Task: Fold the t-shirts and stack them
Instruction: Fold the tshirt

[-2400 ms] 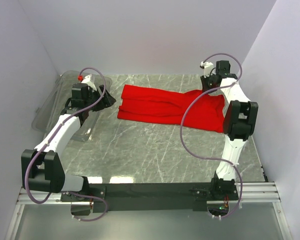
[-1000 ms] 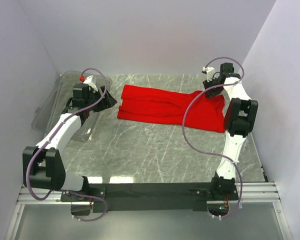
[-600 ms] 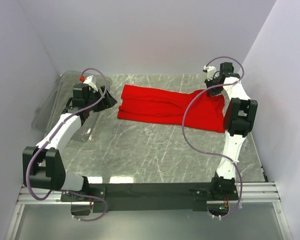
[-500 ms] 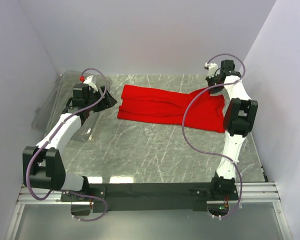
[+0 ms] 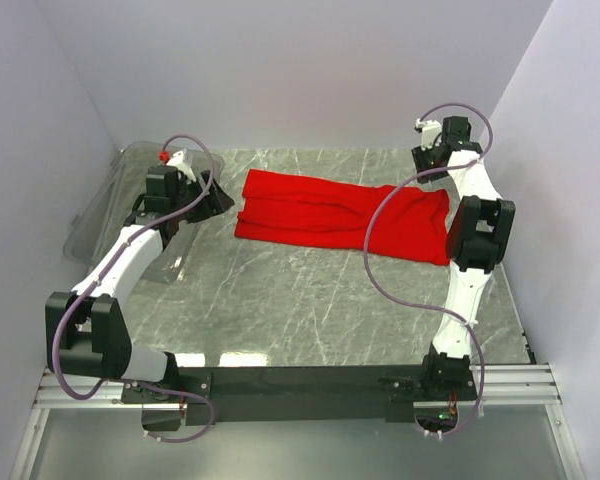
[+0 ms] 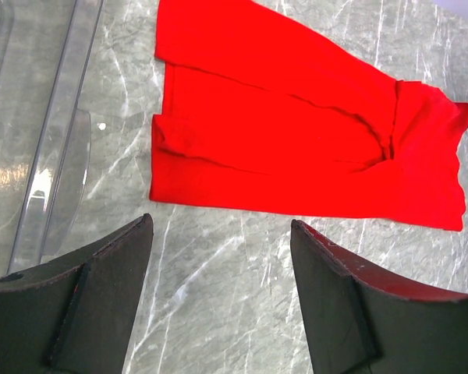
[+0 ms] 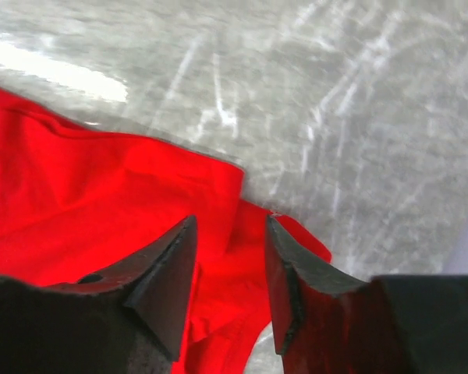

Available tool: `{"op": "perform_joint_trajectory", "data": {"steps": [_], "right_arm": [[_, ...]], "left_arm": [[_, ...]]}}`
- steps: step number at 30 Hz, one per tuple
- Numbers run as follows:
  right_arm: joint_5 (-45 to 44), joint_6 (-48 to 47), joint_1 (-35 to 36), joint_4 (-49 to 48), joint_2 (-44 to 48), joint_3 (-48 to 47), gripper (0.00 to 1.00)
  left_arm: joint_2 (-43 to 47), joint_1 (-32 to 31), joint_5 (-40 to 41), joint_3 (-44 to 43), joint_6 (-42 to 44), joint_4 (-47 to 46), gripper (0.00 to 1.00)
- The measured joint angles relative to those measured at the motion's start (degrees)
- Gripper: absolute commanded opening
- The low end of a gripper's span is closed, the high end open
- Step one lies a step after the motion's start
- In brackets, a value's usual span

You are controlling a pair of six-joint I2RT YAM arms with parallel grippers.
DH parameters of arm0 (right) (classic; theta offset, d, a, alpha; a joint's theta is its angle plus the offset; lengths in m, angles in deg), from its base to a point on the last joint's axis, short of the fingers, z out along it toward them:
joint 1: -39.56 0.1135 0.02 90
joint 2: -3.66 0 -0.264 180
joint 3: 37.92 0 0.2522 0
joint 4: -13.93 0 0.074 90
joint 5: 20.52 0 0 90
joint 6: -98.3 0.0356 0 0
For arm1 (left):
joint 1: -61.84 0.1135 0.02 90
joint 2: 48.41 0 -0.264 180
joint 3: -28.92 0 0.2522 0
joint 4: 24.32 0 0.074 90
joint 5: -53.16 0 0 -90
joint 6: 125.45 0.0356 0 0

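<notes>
The red t-shirt (image 5: 320,210) lies partly folded across the far half of the marble table, a long band with its right end doubled over. In the left wrist view the t-shirt (image 6: 296,148) lies ahead of my left gripper (image 6: 220,226), which hovers open over bare marble. That gripper (image 5: 215,200) sits just off the shirt's left edge. My right gripper (image 5: 428,160) hangs over the shirt's far right corner. Seen from the right wrist, it (image 7: 230,226) is open, with rumpled red cloth (image 7: 101,195) lying loose below the jaws.
A clear plastic bin (image 5: 110,210) lies along the left wall, its rim (image 6: 62,156) beside my left gripper. The walls stand close behind and to the right of the right arm. The table's (image 5: 300,300) near half shows bare marble.
My right gripper has let go of the shirt's far right corner and moved a little to the right. The left arm has stayed still.
</notes>
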Motion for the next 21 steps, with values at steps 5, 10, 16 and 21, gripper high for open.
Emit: {"op": "perform_joint_trajectory", "data": {"steps": [5, 10, 16, 21], "right_arm": [[5.9, -1.7, -0.1, 0.8, 0.3, 0.6, 0.35], [12.6, -5.3, -0.1, 5.1, 0.7, 2.7, 0.32], [17.1, -7.7, -0.1, 6.1, 7.8, 15.5, 0.32], [19.7, -7.9, -0.1, 5.8, 15.0, 21.5, 0.32]], "left_arm": [[-0.1, 0.0, 0.0, -0.2, 0.0, 0.0, 0.77], [-0.6, 0.0, -0.7, -0.2, 0.0, 0.0, 0.76], [-3.2, -0.1, -2.2, -0.5, 0.2, 0.3, 0.76], [-8.3, -2.0, -1.4, -3.7, 0.5, 2.4, 0.72]]}}
